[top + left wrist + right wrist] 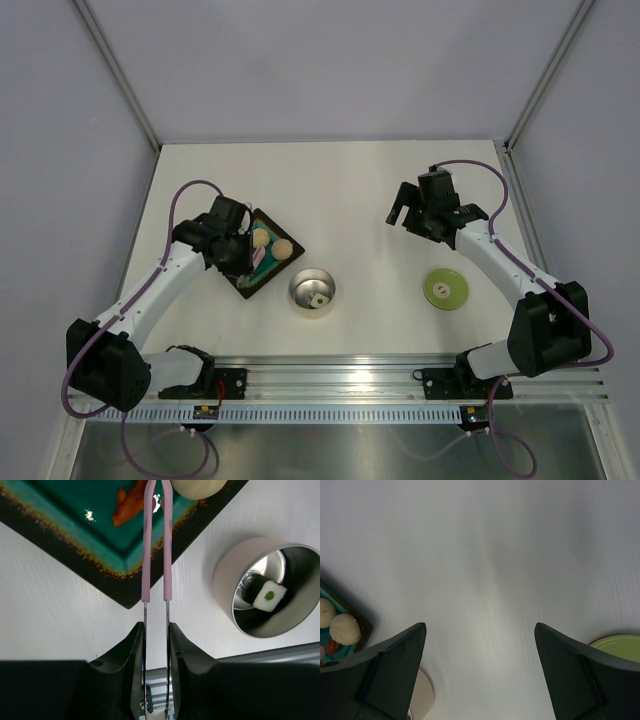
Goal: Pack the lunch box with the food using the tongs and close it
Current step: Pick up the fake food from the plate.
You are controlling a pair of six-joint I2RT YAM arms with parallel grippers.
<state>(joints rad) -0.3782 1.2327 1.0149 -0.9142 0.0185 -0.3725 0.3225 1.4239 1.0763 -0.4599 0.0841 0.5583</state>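
Gripping slim pale-pink tongs point(167, 555), left pincer point(156, 634) sits narrow; right pincer point(480, 626) gapes wide, empty.

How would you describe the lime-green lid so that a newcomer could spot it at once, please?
Start at the white table, then go to its right half. There the flat round lime-green lid lies by itself, right of the shiny round steel bowl. Unlike the bowl and the dark square tray, it is a thin green disc.
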